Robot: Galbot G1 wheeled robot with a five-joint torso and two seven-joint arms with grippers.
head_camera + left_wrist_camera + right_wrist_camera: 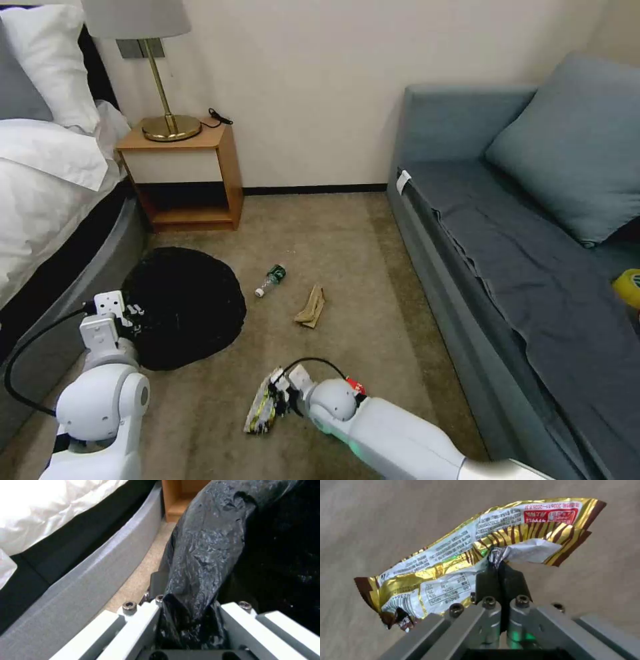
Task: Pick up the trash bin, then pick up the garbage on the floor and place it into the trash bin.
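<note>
The head view takes in the room: the trash bin [183, 307] sits at lower left of the frame, its black bag spread over the rim, between the bed [47, 193] and the litter on the carpet [360, 253]. The left gripper [130, 315] reaches up from the bottom left corner to the bin's near rim. The left wrist view adds what the head view cannot resolve: the fingers [140, 620] are closed on a bunched fold of the black bag [203, 555], with the bed's grey base [83, 580] just beside.

The right arm stretches in from the bottom right, its gripper [279, 399] low near the bottom centre, pointing left. The right wrist view shows its dark fingers [486, 585] pressed tight together, pinching the crumpled middle of the snack wrapper [460, 555], a long gold, brown and white foil piece with printed text and a red label, hanging clear of the carpet.

Mid-frame in the head view, a clear bottle [270, 280] with a green label lies beside a crumpled tan paper [311, 307]. A red-and-white carton [356, 385] peeks out behind the right wrist.
</note>
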